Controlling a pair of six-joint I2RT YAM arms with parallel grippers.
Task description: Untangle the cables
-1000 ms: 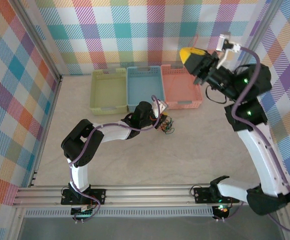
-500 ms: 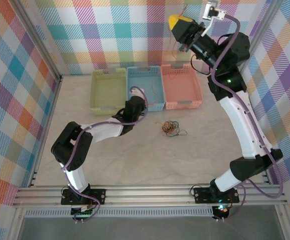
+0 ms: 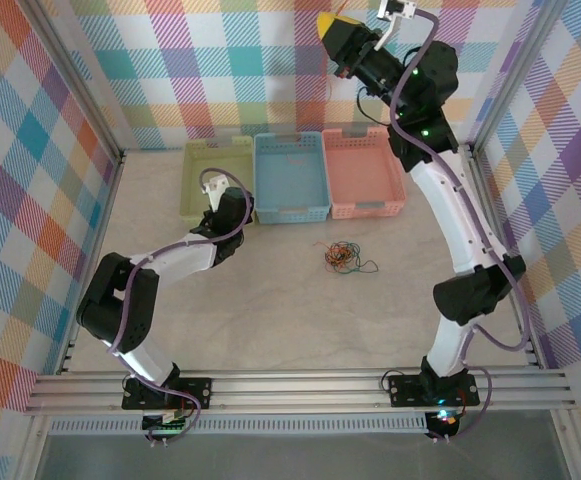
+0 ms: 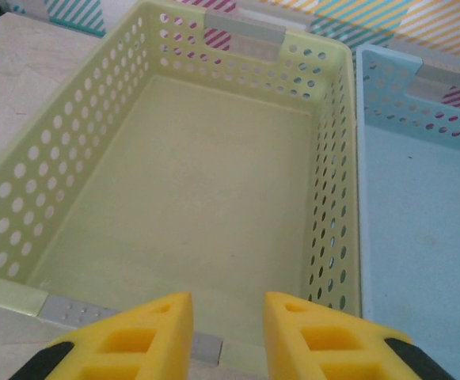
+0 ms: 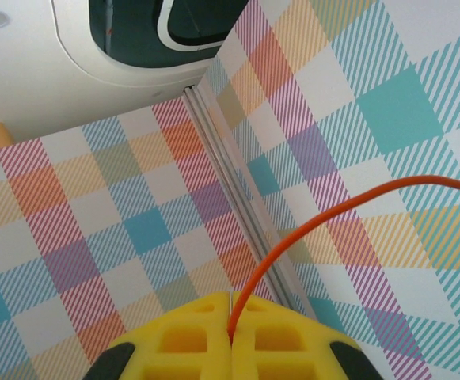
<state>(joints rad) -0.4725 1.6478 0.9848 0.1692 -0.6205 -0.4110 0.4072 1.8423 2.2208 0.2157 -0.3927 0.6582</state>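
Right fingers point(image 5: 231, 305) pinched shut on one orange cable point(image 5: 317, 229), high at frame top. Left fingers point(image 4: 174, 317) slightly parted, empty, above yellow-green basket point(image 4: 174, 182). Knot of cables point(image 3: 342, 258) lies on worktop point(image 3: 270, 310), centre frame; most untangling seemingly remains.

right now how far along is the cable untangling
Done: one orange wire looks free of the knot. In hand: the shut right jaws pinch it, raised high; the left jaws hang open and empty over the green basket. Left: the knot on the table to pick apart.
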